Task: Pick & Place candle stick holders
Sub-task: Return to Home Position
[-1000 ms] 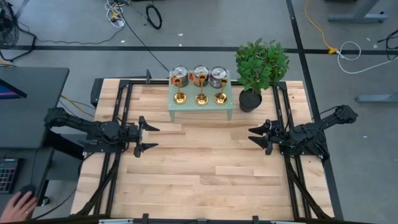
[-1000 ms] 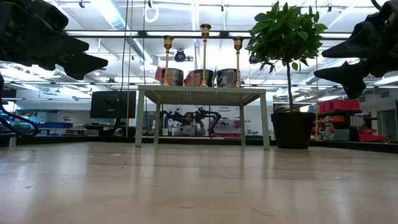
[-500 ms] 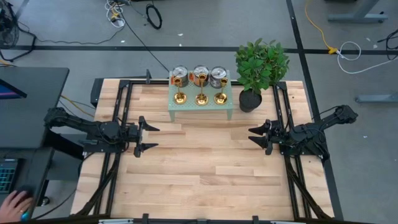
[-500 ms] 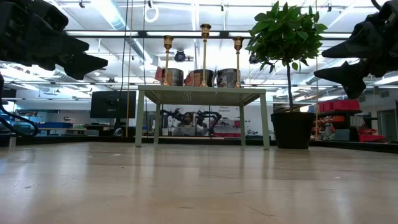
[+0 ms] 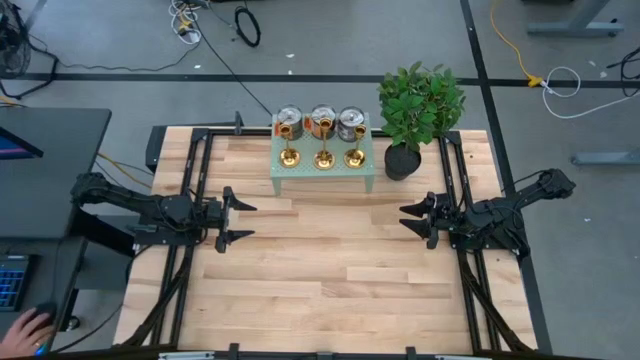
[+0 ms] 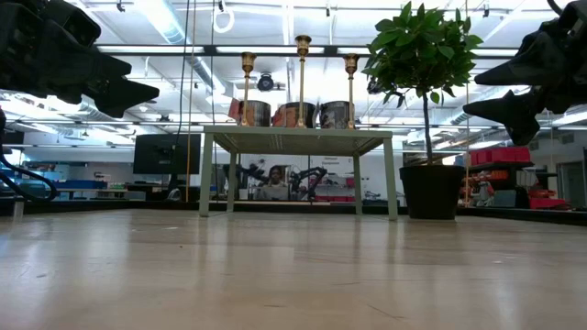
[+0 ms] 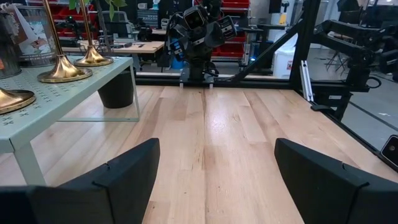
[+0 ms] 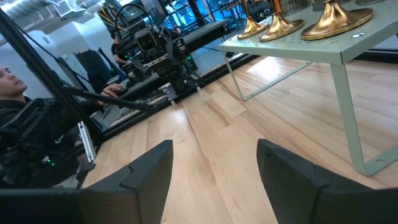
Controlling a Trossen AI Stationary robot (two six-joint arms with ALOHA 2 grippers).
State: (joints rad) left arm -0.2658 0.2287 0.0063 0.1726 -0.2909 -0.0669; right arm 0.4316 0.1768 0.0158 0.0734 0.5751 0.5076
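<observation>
Three gold candle stick holders [image 5: 323,156] stand in a row by their round bases on the near part of a pale green stand [image 5: 322,175] at the table's far middle. They also show in the low view [image 6: 300,73], in the left wrist view [image 7: 59,68] and in the right wrist view [image 8: 292,23]. My left gripper [image 5: 244,222] is open and empty over the table's left side. My right gripper [image 5: 407,221] is open and empty over the right side. Both hang clear of the table and point toward its middle.
Three silver tins [image 5: 320,121] stand behind the holders on the stand. A potted plant [image 5: 418,108] stands right of the stand. Bare wood [image 5: 320,250] lies between the grippers. A person's hand [image 5: 28,328] is off the table at near left.
</observation>
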